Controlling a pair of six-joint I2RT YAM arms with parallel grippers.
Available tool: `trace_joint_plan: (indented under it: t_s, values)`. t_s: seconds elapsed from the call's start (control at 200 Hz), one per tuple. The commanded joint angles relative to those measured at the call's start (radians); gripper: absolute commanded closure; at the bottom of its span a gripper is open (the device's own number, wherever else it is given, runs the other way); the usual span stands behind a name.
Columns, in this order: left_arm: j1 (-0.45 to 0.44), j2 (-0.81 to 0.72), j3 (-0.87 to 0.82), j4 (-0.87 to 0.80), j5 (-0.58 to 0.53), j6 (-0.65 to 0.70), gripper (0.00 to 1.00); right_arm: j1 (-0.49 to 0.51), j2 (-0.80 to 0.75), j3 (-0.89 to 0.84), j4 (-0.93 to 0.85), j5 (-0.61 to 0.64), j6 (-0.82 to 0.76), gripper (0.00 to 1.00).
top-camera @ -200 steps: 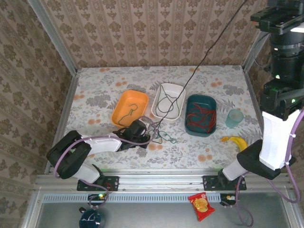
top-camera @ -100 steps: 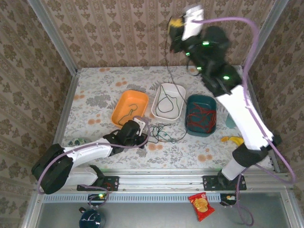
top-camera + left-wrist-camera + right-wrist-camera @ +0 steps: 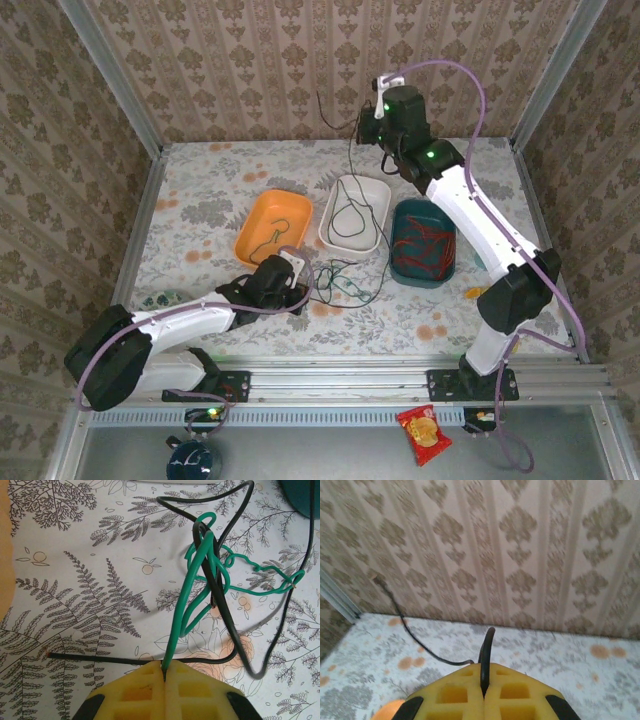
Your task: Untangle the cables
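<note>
The flowered table (image 3: 200, 190) fills the middle of the top view. The right arm (image 3: 470, 215) reaches from the lower right up to the upper centre, and the left arm (image 3: 190, 318) lies low along the lower left.

Three trays stand in a row at mid-frame. The orange tray (image 3: 252, 240) holds a dark cable, the white tray (image 3: 378, 190) a black loop, and the teal tray (image 3: 440, 212) the red cables (image 3: 420, 248). This looks like sorting by colour.

The tangle (image 3: 342, 284) lies just below the white tray, on the bare cloth.

The right gripper (image 3: 367, 120) is high above the far edge, pinched tight on the black cable (image 3: 488, 642). The cable's short free end curls toward the upper left of the wrist view. Its long part hangs down to the white tray, probably so that height draws it out of the knot.

The left gripper (image 3: 164, 676) sits at the bottom of its view, pressed together on the green cable (image 3: 192, 587). It likely anchors that strand against the table while the black one slides free. Black and green cross at centre right there, touching, and the knot is not yet undone.
</note>
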Motion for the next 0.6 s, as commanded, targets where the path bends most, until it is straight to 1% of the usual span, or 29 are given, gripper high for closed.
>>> trace_joint_plan:
  t_s: [0.0, 0.13, 0.34, 0.515, 0.595]
  values:
    - [-0.001, -0.019, -0.012, -0.022, -0.014, -0.002, 1.0, 0.0, -0.014, -0.098, 0.006, 0.003, 0.049, 1.0]
    - [-0.001, -0.016, -0.009, -0.026, -0.013, 0.003, 1.0, -0.01, -0.019, -0.231, 0.019, -0.003, 0.082, 1.0]
    - [-0.002, -0.012, -0.012, -0.025, -0.015, -0.001, 1.0, -0.013, -0.03, -0.406, -0.009, 0.034, 0.128, 1.0]
    - [-0.004, -0.009, -0.008, -0.02, -0.012, -0.001, 1.0, -0.013, 0.02, -0.437, -0.086, 0.101, 0.15, 1.0]
    - [-0.002, -0.003, -0.002, -0.022, -0.012, 0.002, 1.0, -0.011, 0.053, -0.431, -0.1, 0.1, 0.161, 1.0]
